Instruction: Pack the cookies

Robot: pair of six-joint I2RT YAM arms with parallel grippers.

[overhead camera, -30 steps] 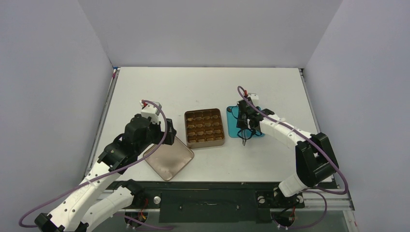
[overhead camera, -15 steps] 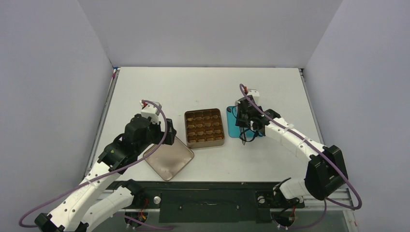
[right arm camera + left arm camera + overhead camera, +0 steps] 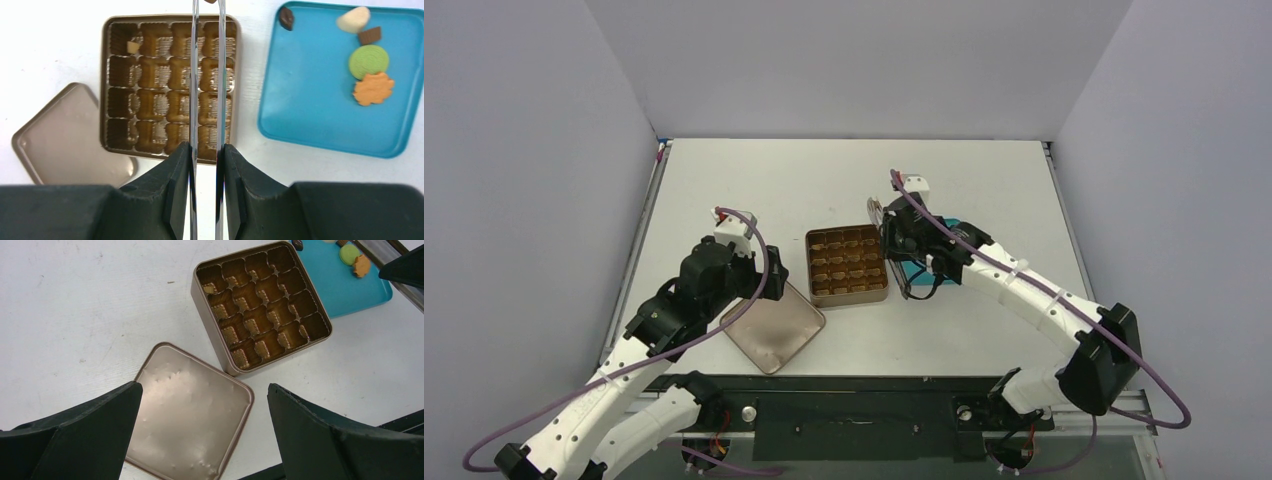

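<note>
My right gripper is shut on long metal tweezers, whose blades reach out over the gold compartment tin. A dark cookie shows between the tweezer tips at the top edge of the right wrist view. One tan cookie lies in a corner compartment of the tin. On the blue tray lie several cookies: dark, cream, brown, green and orange. My left gripper hangs open above the tin's lid, holding nothing.
The lid lies upside down on the white table, touching the tin's near left corner. The blue tray sits right of the tin, partly under my right arm. Grey walls close off the left, back and right.
My right gripper has swung left with the tweezers, from above the blue tray to above the tin. The left arm has not moved.
</note>
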